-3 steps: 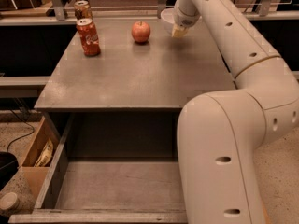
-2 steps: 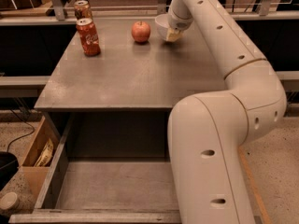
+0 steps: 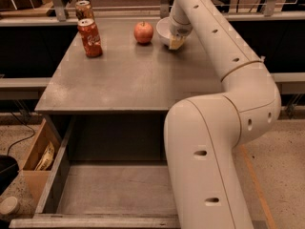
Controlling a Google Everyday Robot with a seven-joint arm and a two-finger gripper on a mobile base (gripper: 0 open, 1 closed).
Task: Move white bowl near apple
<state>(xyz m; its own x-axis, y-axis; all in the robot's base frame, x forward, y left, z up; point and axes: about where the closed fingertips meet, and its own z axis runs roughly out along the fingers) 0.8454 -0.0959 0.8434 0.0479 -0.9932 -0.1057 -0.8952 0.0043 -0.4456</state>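
The white bowl [image 3: 162, 28] sits at the far side of the grey table [image 3: 124, 75], just right of the red-orange apple [image 3: 143, 32], with a small gap between them. My gripper [image 3: 175, 41] reaches down from the arm onto the bowl's right rim and is opening to let it go. The arm hides the bowl's right half.
An orange-red soda can [image 3: 90, 37] stands at the far left of the table, with a second can [image 3: 84, 8] behind it. An open drawer [image 3: 114, 194] juts out below the table's front edge. A wooden box [image 3: 39, 156] stands on the floor at the left.
My gripper has moved down and slightly left with the bowl in it, setting the bowl on the table close to the apple, and is now opening. The apple and the cans have not moved.
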